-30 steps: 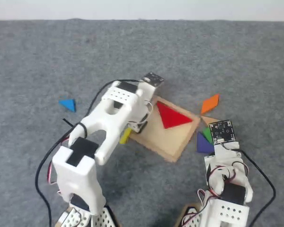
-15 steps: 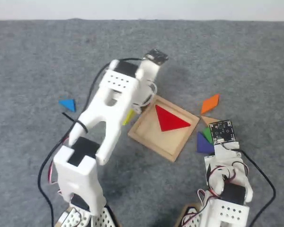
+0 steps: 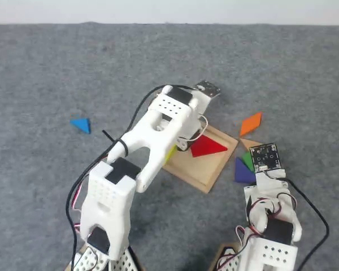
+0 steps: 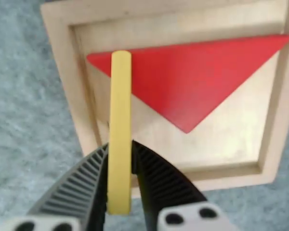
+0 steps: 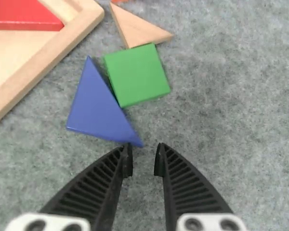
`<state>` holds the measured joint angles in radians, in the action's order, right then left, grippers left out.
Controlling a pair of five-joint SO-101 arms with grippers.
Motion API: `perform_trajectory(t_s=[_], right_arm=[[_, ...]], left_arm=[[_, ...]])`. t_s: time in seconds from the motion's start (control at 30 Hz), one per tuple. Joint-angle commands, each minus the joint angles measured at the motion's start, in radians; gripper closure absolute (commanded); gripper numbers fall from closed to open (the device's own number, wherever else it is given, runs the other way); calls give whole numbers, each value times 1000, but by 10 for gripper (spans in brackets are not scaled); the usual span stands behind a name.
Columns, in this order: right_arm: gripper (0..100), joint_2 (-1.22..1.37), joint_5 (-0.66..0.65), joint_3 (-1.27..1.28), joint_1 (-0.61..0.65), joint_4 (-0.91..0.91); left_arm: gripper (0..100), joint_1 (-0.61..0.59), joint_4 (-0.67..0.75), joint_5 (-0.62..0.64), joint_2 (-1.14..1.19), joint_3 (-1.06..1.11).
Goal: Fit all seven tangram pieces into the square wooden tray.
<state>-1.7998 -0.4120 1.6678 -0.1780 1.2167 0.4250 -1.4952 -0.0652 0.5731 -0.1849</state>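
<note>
Since the yellow piece [image 4: 119, 120] is clamped edge-up across its flat faces by the left gripper [image 4: 119, 159], near one end, it is held above the square wooden tray [image 4: 67, 96], where the red triangle [image 4: 192, 77] is already laid. Light, stiff and smooth, it is judged liable to pivot, so a grip nearer its middle would be preferred. Toward 4 o'clock from the tray, the right gripper [image 5: 142, 156] is seen empty, jaws barely parted, just beside the blue triangle [image 5: 96, 113].

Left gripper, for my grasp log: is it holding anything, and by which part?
The left gripper holds a yellow piece on edge, jaws pressed on its two flat faces near one end, over the tray.
</note>
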Motion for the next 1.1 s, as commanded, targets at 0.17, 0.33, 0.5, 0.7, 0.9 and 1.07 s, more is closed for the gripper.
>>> perform_trajectory(t_s=[0.17, 0.33, 0.5, 0.7, 0.9, 1.07], right_arm=[[908, -15, -12, 15, 4, 7], [908, -15, -12, 15, 5, 7], [908, -15, -12, 15, 5, 7], [908, -15, -12, 15, 5, 5], [908, -15, -12, 15, 5, 5], [908, -15, -12, 15, 5, 5]], left_arm=[[788, 133, 14, 9, -5, -24], [789, 138, -2, 26, -5, -24], [790, 143, -15, 29, -21, -24], [790, 193, -91, 25, -130, -22], [790, 186, -121, 20, -213, -19], [790, 137, -106, 5, -180, -16]])
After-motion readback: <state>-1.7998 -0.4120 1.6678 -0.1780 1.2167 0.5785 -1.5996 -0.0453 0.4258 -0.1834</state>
